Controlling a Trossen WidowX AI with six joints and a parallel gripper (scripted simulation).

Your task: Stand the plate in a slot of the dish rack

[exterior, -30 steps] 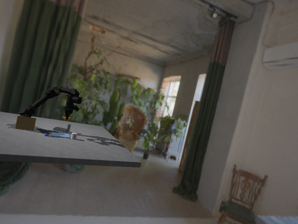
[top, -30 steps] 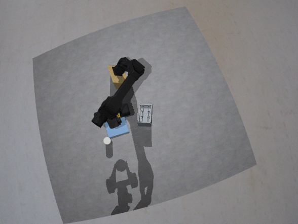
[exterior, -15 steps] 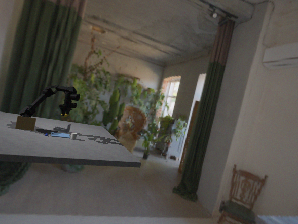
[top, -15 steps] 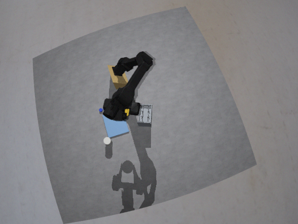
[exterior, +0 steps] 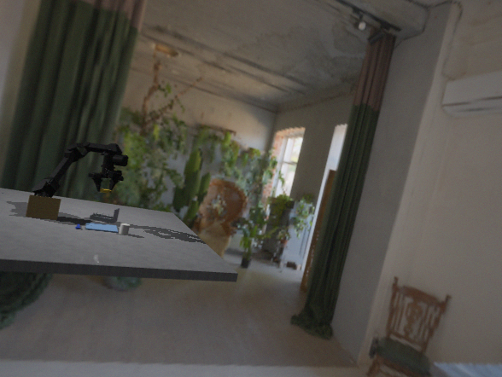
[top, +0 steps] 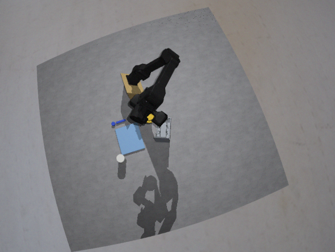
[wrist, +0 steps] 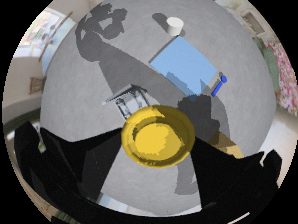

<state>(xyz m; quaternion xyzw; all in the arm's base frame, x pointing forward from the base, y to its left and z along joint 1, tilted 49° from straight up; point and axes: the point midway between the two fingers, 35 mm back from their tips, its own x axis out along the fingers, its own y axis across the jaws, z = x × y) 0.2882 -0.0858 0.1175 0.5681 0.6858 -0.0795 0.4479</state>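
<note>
One yellow plate [top: 150,117] [exterior: 106,190] [wrist: 158,142] is with me, held in the air between the two fingers of my tool [top: 148,113] [exterior: 105,187] [wrist: 157,136], which is closed upon it. In my wrist view, I count clock directions from this plate. The grey dish rack [top: 162,139] [exterior: 116,214] [wrist: 118,95] stands lower, at eleven o'clock, on the tabletop [top: 213,128] [exterior: 149,256] [wrist: 250,105]. At one o'clock lies a flat light-blue slab [top: 130,139] [exterior: 102,228] [wrist: 184,65]; at two o'clock, a dark-blue bar [top: 121,121] [wrist: 217,89] with round end. More far, at twelve o'clock, stands a white cylinder [top: 120,158] [exterior: 124,229] [wrist: 175,26]. Farther, the exterior view shows me a wooden chair [exterior: 416,316] at four o'clock, beyond the tabletop.
</note>
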